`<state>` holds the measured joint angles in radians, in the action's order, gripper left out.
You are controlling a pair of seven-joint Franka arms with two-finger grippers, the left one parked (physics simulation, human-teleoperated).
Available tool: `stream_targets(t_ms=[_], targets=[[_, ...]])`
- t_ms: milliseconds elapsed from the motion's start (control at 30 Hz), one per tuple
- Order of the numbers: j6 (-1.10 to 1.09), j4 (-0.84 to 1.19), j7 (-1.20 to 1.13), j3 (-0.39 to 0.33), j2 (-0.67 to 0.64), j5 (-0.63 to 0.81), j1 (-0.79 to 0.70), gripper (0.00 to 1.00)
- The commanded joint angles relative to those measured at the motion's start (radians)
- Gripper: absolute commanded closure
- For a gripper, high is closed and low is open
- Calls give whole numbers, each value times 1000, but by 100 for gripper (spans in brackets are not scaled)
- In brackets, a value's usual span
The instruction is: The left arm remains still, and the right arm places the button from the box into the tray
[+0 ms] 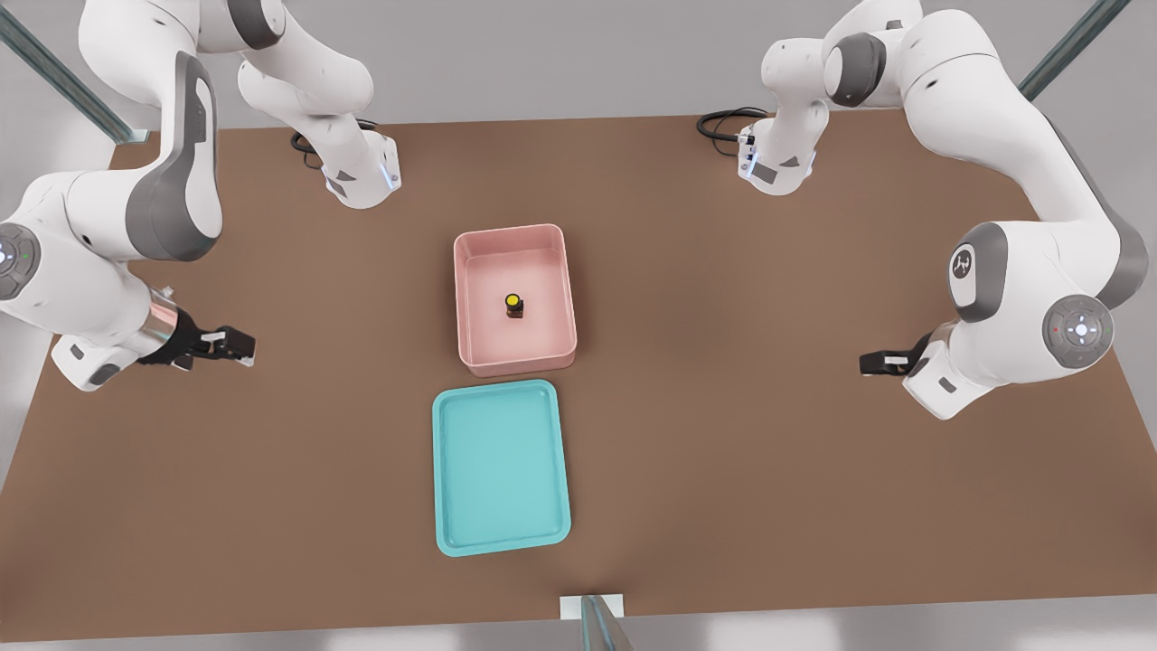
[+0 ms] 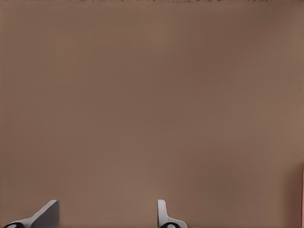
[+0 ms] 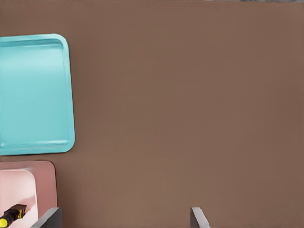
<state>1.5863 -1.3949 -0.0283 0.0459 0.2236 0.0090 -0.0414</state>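
Observation:
The button (image 1: 513, 303), dark with a round yellow top, stands upright near the middle of the pink box (image 1: 464, 298). Just in front of the box lies the turquoise tray (image 1: 502, 470), with nothing in it. My working gripper (image 1: 237, 345) hangs above bare table at the front view's left, well away from the box. Its fingers are open and hold nothing. In the right wrist view the gripper (image 3: 124, 217) sits over brown table, with the tray (image 3: 33, 95), a corner of the box (image 3: 42, 190) and the button (image 3: 12, 216) off to one side.
The parked arm (image 1: 1021, 298) holds its gripper (image 1: 881, 363) over the table at the front view's right. Both arm bases and black cables (image 1: 723, 122) stand at the table's back edge. A metal post (image 1: 597, 624) rises at the front edge.

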Motion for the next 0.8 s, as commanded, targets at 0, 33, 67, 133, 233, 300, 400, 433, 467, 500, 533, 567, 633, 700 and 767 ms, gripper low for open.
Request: stream_targets(t_ms=[0, 33, 67, 133, 233, 300, 400, 433, 467, 500, 533, 567, 633, 700, 767], targets=[[17, 0, 44, 0, -1, 0, 0, 0], [15, 0, 44, 2, -1, -1, 3, 0], [9, 16, 44, 57, -3, 23, 26, 0], [1, 57, 344, 210, -12, -93, 221, 0], [-31, 42, 633, 299, 26, -18, 397, 0], [1, 14, 835, 333, 88, 10, 526, 0], [357, -415, 1179, 166, -56, 152, 828, 0], [425, -501, 1186, 166, -70, 152, 882, 0], [498, -618, 1202, 95, -104, 154, 929, 0], [500, -639, 1168, 35, -99, 154, 956, 0], [511, -670, 1085, -6, -95, 154, 966, 0], [650, -759, 1076, -17, -96, 152, 980, 0], [730, -774, 1081, -18, -76, 152, 993, 0], [796, -771, 956, -64, -32, 144, 994, 0], [817, -780, 854, -75, -16, 144, 1000, 0]])
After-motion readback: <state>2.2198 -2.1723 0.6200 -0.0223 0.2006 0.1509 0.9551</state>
